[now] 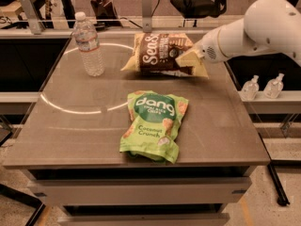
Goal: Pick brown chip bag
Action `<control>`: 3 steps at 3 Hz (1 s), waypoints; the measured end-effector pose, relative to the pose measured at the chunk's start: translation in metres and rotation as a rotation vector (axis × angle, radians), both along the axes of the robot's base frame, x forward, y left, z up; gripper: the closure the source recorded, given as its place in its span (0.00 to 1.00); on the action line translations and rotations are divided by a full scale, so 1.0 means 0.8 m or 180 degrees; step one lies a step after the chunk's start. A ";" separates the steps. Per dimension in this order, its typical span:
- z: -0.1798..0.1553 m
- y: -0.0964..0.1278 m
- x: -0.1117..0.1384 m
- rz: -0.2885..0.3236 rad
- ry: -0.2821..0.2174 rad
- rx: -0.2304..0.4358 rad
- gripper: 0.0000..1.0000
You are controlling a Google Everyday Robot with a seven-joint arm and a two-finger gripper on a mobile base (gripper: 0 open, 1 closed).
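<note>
In the camera view, you are holding the claw [196, 56] against the right end of the brown chip bag [157, 53]. The claw has just closed on the bag. From the claw, the bag is stretching toward picture-left on the table [221, 126]. The green bag [153, 124] is lying in front of the claw, nearer the camera, and the water bottle [89, 44] is standing well beyond the brown bag's far end.

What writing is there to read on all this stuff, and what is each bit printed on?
"dang": green bag, big white letters.
"Coconut Crunch": same bag, lower down.
"SeaS": brown chip bag; the word runs on into a crease in the bag.
Small print on both bags and the water bottle label: too blurred to read.
</note>
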State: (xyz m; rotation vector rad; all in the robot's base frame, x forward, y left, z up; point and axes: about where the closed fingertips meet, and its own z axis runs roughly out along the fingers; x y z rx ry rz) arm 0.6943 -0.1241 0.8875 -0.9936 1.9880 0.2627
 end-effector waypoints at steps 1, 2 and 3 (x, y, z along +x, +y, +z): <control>0.053 -0.016 0.000 -0.0037 -0.0327 0.0316 1.00; 0.139 -0.037 -0.005 0.0053 -0.0676 0.0605 1.00; 0.144 -0.037 -0.006 0.0072 -0.0682 0.0605 1.00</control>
